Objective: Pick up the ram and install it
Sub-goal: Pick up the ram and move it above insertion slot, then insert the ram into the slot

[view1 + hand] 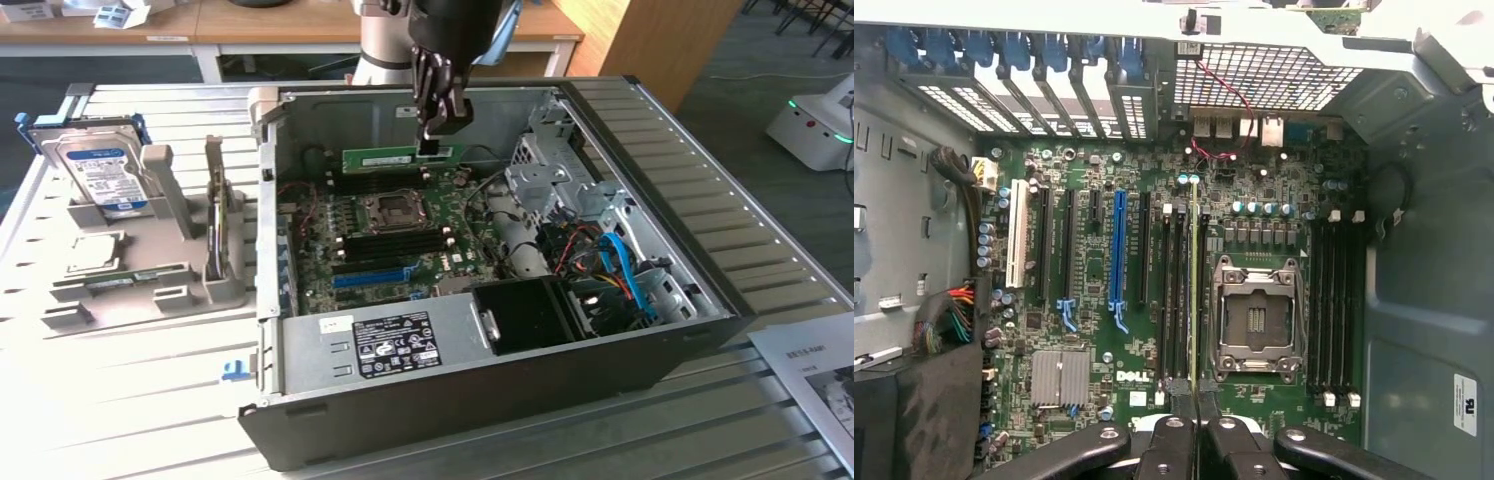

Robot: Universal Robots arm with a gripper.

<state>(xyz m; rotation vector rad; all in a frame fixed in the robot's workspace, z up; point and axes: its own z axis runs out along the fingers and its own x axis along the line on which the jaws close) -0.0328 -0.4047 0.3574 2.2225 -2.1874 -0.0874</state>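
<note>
My gripper [431, 141], clamped on the ram [382, 157], holds it above the slots [1176, 290] beside the socket [1254, 320], long axis parallel to them.

- Open desktop case [467, 400] lies on its side on the slatted worktop [120, 410].
- Inside, there's the green motherboard [1094, 300], with a metal-framed CPU socket [1254, 320], a long blue slot [1118, 250] and a silver heatsink [1059, 378].
- Over at the exterior view's left, a hard drive [104, 172] with a blue-white label stands upright in a grey holder [160, 290].
- Blue cables [621, 265] curl in the case's near corner.
- A printed sheet [814, 370] lies at the exterior view's right.
</note>
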